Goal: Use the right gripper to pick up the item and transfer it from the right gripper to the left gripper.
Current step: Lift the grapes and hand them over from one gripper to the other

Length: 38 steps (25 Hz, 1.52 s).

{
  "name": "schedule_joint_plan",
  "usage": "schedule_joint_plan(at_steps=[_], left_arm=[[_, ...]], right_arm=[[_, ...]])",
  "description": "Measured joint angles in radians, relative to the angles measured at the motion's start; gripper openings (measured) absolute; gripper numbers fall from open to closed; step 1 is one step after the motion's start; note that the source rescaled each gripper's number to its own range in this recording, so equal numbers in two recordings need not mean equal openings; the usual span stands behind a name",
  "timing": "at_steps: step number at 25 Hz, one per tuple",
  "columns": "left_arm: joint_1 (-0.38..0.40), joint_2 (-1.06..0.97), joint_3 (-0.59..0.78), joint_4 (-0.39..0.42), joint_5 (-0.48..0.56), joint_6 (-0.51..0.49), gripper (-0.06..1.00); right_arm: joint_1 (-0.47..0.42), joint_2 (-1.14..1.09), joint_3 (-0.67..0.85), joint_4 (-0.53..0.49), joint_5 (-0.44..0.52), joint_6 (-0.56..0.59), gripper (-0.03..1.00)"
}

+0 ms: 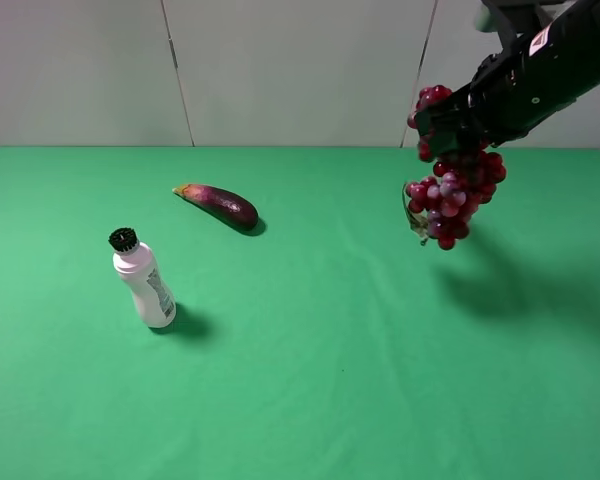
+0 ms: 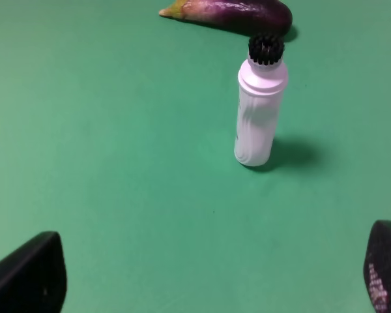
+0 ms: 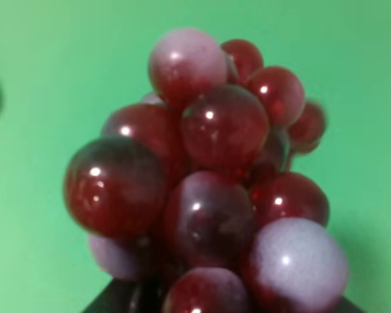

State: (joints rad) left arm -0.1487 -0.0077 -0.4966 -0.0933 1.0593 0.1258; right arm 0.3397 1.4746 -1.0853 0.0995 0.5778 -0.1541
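The bunch of dark red and purple grapes (image 1: 452, 195) hangs in the air at the upper right, well above the green table, with a green leaf at its lower left. My right gripper (image 1: 448, 128) is shut on the top of the bunch. In the right wrist view the grapes (image 3: 212, 189) fill the frame and hide the fingers. My left gripper (image 2: 215, 277) is open and empty; its two black fingertips (image 2: 29, 277) show at the frame's lower corners, above bare cloth. The left arm is out of the exterior view.
A white bottle with a black cap (image 1: 143, 279) stands upright at the left; it also shows in the left wrist view (image 2: 259, 107). A purple eggplant (image 1: 220, 204) lies behind it, also seen in the left wrist view (image 2: 231, 14). A green cloth (image 1: 310, 380) covers the table.
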Motion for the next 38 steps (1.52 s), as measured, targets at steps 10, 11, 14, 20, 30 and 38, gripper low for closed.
schedule_joint_plan(at_steps=[10,11,14,20,30,38], left_arm=[[0.0,0.0,0.0,0.0,0.0,0.0,0.96],[0.0,0.0,0.0,0.0,0.0,0.0,0.96],[0.0,0.0,0.0,0.001,0.0,0.0,0.96],[0.0,0.0,0.0,0.002,0.0,0.0,0.96],[0.0,0.0,0.0,0.003,0.0,0.0,0.96],[0.0,0.031,-0.004,0.002,-0.002,0.076,0.96]], right_arm=[[0.0,-0.003,0.001,0.346,0.034,-0.513,0.03],[0.0,-0.003,0.001,0.387,0.035,-0.562,0.03],[0.0,-0.003,0.001,0.464,0.05,-0.692,0.03],[0.0,-0.003,0.001,0.487,0.066,-0.826,0.03],[0.0,-0.003,0.001,0.489,0.105,-0.99,0.03],[0.0,-0.003,0.0,0.488,0.143,-1.047,0.03]])
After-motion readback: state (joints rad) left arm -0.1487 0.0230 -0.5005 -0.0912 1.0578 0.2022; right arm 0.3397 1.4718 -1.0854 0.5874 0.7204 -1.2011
